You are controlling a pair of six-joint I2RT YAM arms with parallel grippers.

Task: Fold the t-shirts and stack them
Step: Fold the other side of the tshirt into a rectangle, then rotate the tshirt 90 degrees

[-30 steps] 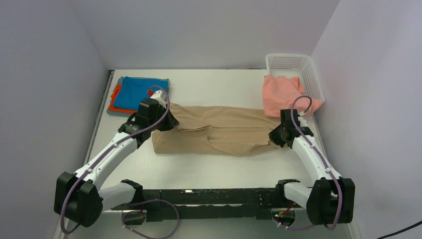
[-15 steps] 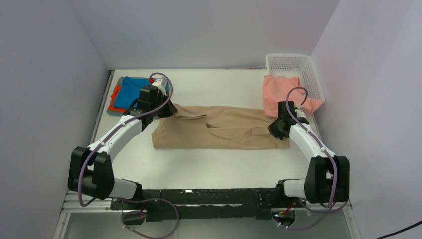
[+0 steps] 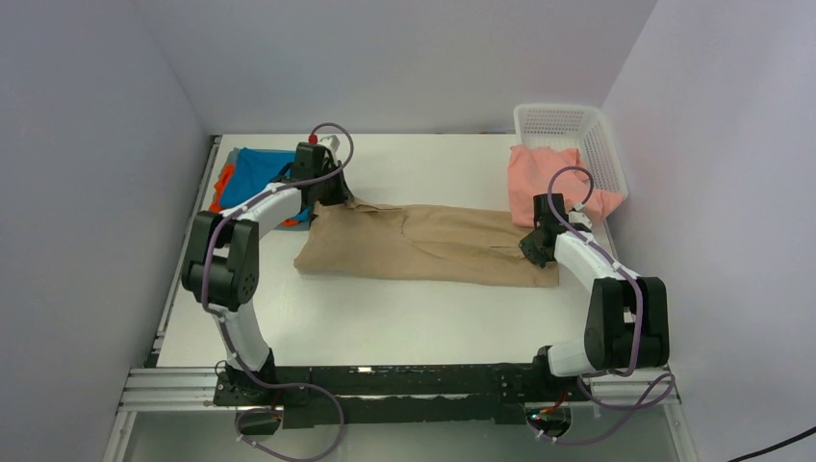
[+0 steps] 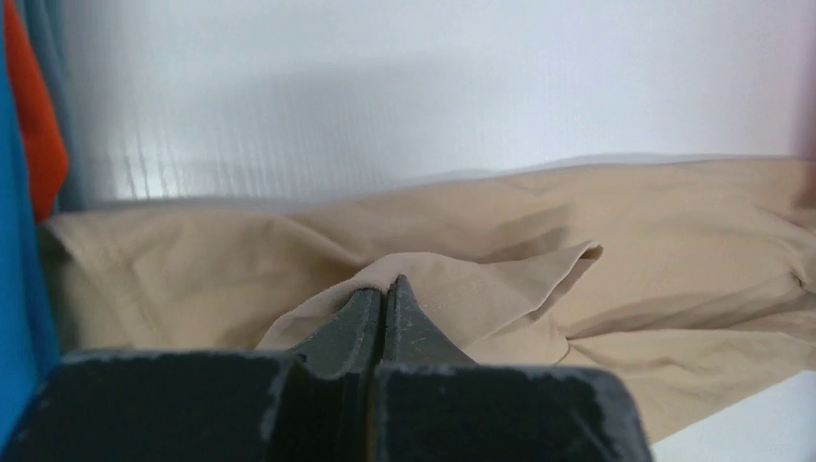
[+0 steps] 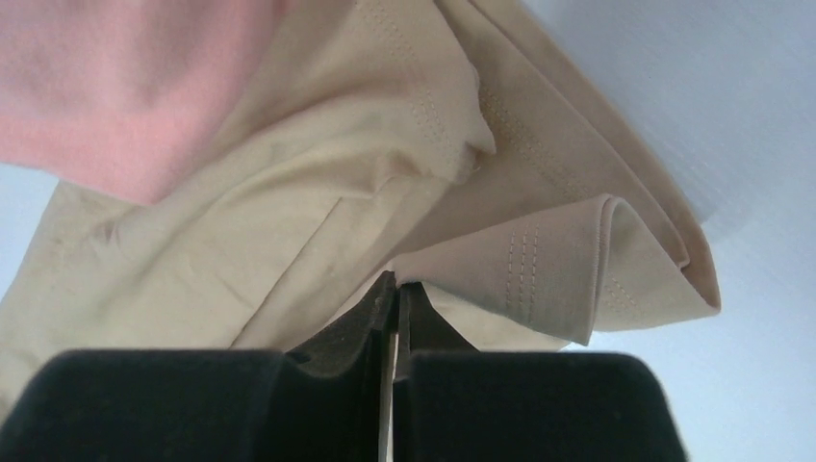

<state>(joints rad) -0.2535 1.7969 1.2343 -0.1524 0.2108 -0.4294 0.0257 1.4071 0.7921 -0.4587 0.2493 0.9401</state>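
tan shirt (image 3: 423,248): soft, light, floppy | pinched tight by left fingers (image 4: 377,300) and right fingers (image 5: 390,294) | best held at corners

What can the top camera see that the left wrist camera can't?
Only the top view shows the white plastic lattice basket, the salmon-pink cloth t-shirt hanging out of it, and the right gripper. Only the left wrist view shows up close that the left gripper is shut, pinching a fold of cloth. Both show the tan-beige cloth t-shirt lying flat, with the bright blue cloth t-shirt and the orange cloth t-shirt beside it.
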